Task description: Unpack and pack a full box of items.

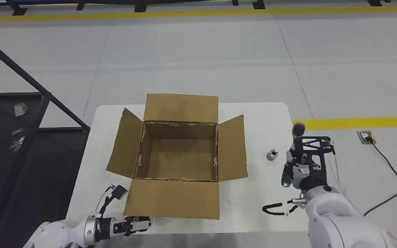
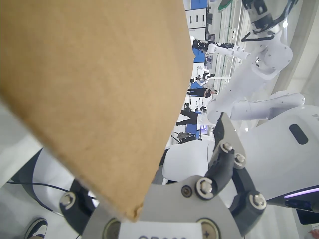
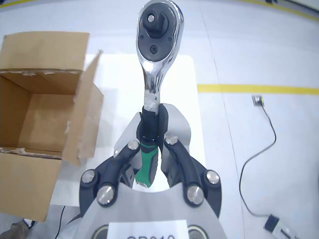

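My right gripper (image 3: 150, 125) squeezes the wrench (image 3: 159, 33) by its handle, above the table (image 1: 267, 186) beside the open box (image 1: 180, 131). The heavy head sticks out far, so it might slip or bump a flap. My left gripper (image 1: 139, 224) is open. My white label (image 3: 148, 230) is cut off, so I cannot read it.
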